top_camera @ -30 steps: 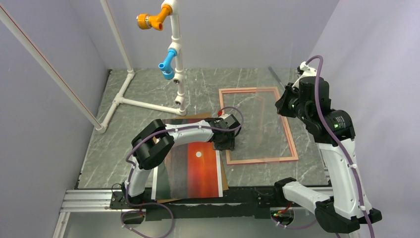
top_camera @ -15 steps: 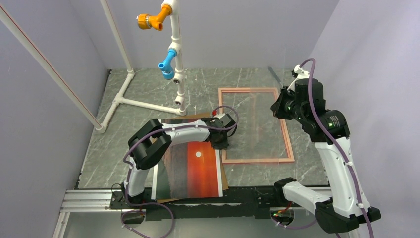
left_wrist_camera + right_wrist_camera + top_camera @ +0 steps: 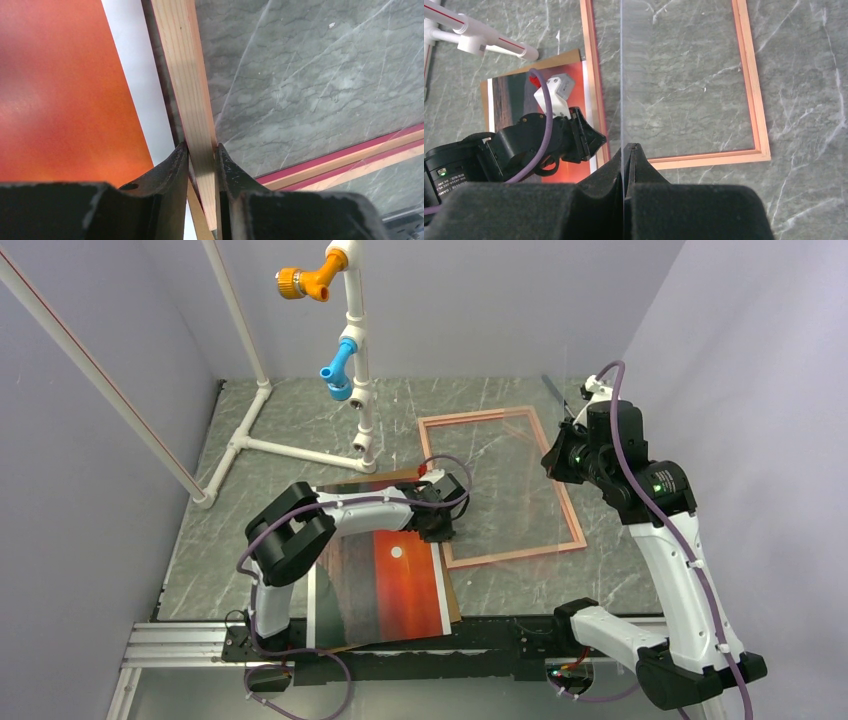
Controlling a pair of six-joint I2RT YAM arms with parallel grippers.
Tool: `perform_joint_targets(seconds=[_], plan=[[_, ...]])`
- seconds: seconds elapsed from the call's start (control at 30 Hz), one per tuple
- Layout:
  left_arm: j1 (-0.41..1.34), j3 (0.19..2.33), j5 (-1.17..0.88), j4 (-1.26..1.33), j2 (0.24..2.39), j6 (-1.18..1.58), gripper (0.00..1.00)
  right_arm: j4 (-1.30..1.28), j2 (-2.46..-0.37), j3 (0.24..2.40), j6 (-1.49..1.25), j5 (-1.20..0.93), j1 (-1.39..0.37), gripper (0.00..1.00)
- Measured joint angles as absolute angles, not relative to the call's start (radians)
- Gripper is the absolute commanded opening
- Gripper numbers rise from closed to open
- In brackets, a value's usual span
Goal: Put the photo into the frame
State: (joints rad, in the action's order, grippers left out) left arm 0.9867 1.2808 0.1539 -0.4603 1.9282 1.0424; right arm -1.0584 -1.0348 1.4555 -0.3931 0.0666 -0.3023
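Observation:
The frame [image 3: 520, 552] lies on the grey marble table, pale wood back up, skewed. My left gripper [image 3: 440, 525] is shut on its left rail near the near-left corner; in the left wrist view the jaws [image 3: 201, 150] pinch the wooden rail [image 3: 182, 60]. The photo [image 3: 395, 580] lies face up just left of the frame, its orange sky and white margin [image 3: 60, 90] next to the rail. My right gripper [image 3: 562, 455] hovers over the frame's right side, shut [image 3: 626, 147] on a thin clear pane [image 3: 622, 75] seen edge-on above the frame [image 3: 751, 75].
A brown backing panel [image 3: 455, 605] lies under the photo and shows past its edges. A white pipe stand [image 3: 350, 360] with orange and blue fittings stands at the back left. Purple-grey walls close in on both sides. An aluminium rail [image 3: 180, 640] runs along the near edge.
The frame has slid left and turned, its near-left corner pulled toward the photo by my left gripper. My right gripper has shifted a little left with the pane.

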Motion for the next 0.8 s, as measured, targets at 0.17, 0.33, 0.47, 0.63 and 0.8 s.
perform_joint_targets(seconds=[0.17,0.33,0.47,0.63,0.8], plan=[[0.986,1.273,0.155,-0.449,1.924,1.011,0.0,-1.048,-1.047,1.456,-0.393,0.061,-0.302,0.0],[0.987,1.283,0.143,-0.448,1.929,0.944,0.0,-1.046,-1.055,1.456,-0.393,0.06,-0.302,0.0],[0.995,1.309,0.143,-0.461,1.942,0.891,0.0,-1.046,-1.055,1.456,-0.392,0.061,-0.302,0.0],[1.011,1.309,0.131,-0.444,1.943,0.85,0.0,-1.046,-1.055,1.456,-0.392,0.06,-0.299,0.0],[1.028,1.309,0.118,-0.438,1.943,0.85,0.03,-1.046,-1.06,1.456,-0.392,0.056,-0.291,0.0]])
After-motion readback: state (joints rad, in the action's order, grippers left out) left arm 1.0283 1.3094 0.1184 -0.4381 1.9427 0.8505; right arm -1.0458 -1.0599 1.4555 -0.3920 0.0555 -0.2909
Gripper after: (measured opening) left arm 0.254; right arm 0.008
